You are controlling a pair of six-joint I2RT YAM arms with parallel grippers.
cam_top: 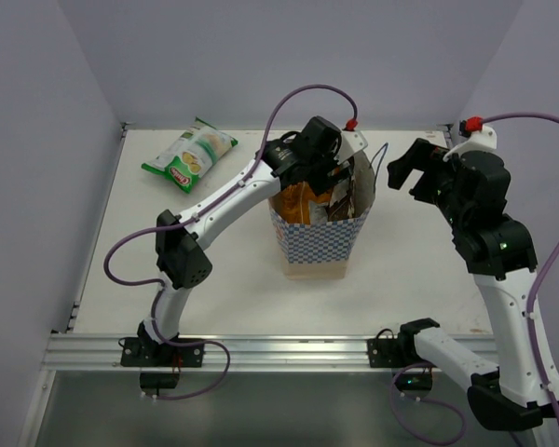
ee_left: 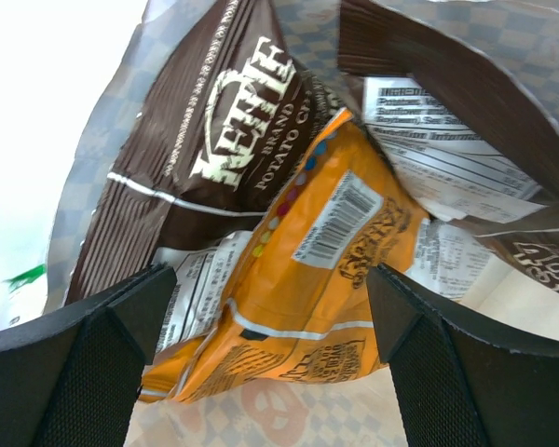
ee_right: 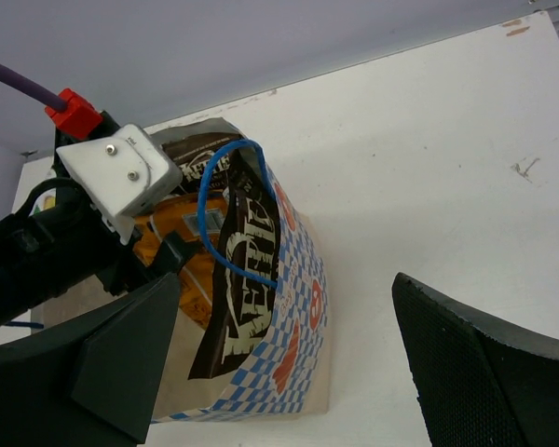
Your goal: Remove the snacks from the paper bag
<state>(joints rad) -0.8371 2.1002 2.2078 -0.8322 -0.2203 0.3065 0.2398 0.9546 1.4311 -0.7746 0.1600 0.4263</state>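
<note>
Orange foil packet sits inside the checked paper bag mid-desk among brown Kettle packets, the left gripper reaching in with jaws wide astride it, likely to pinch it, while the right gripper hovers wide-jawed right of the bag.

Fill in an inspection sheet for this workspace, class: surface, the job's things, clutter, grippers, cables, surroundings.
Surface: white table, a few small marks.
Job's things: paper bag upright mid-table; orange packet and two dark brown packets inside it; green and white packet lying on the table at the far left, outside the bag.
Clutter: nothing seen.
Grippers: left gripper open, down inside the bag, fingers either side of the orange packet; right gripper open, empty, beside the bag.
Cables: purple cables arch over both arms and loop near the bases.
Surroundings: plain pale walls on three sides; metal rail along the near edge.
</note>
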